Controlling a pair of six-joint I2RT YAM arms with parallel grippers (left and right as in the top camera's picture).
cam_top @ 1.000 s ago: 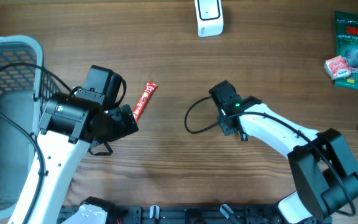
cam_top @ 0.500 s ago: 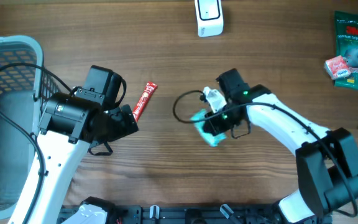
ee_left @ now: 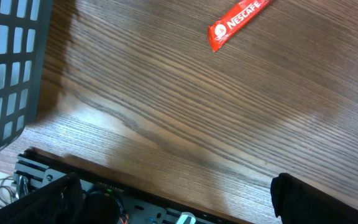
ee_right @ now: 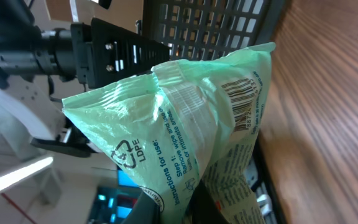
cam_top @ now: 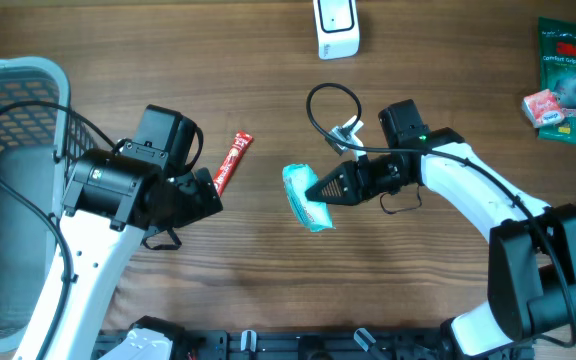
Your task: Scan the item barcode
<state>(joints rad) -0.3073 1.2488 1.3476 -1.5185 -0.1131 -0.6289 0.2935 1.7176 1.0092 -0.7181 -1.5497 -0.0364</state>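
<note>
Left hand [cam_top: 196, 195] is idling near the front, fingers spread wide, gripping nothing. Right hand [cam_top: 326, 186] is pinching one end of the green packet [cam_top: 306, 198], fingers pressed together on the film. The packet is hanging over the middle of the worktop [cam_top: 268, 280] and looks lifted off it. In the right wrist view the packet [ee_right: 191, 124] is crinkling and folding, with the barcode [ee_right: 244, 99] sitting on a bent side panel. Judging it as light, soft, thin plastic, a bit slippery and not fragile. It is likely sagging from an end grip, so holding by the sealed edge, away from the barcode, is keeping the code uncovered. Further back, a red Nescafe stick [cam_top: 232, 163] is lying beside the left arm, and the basket [cam_top: 28, 75] is standing at the left edge. Farthest, the white scanner [cam_top: 336, 25] is sitting at the back edge, well apart from the packet.
</note>
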